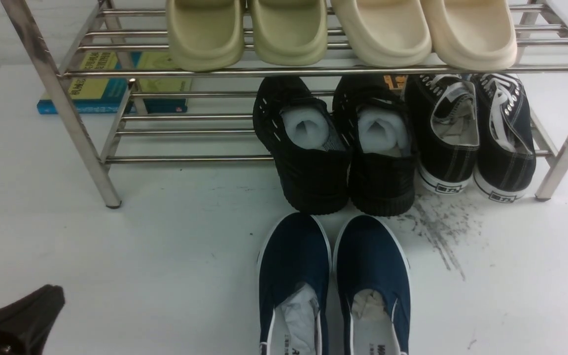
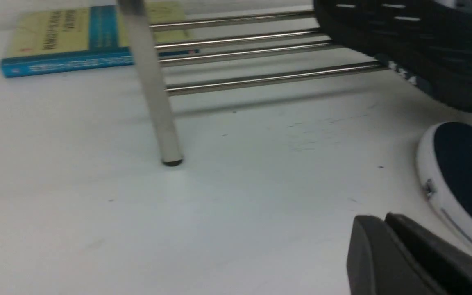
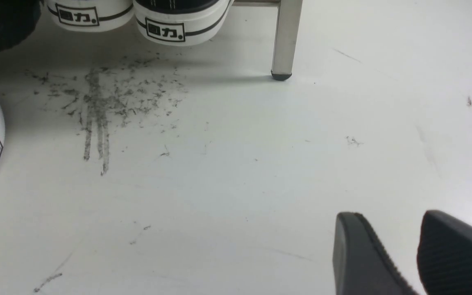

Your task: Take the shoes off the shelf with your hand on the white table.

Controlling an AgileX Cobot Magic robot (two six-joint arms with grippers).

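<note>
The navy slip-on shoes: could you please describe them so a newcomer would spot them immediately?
Find the chrome shelf on the white table. In front of its lower tier, the navy slip-ons sit on the table itself. Unlike the black mesh pair behind them, they have white soles.

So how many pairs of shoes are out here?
5 pairs. Green slippers and cream slippers on the rack's top; black shoes and laced sneakers below; navy shoes on the table.

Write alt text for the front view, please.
A pair of navy-blue shoes stands on a white table before a chrome shelf holding black shoes, laced sneakers and slippers.
</note>
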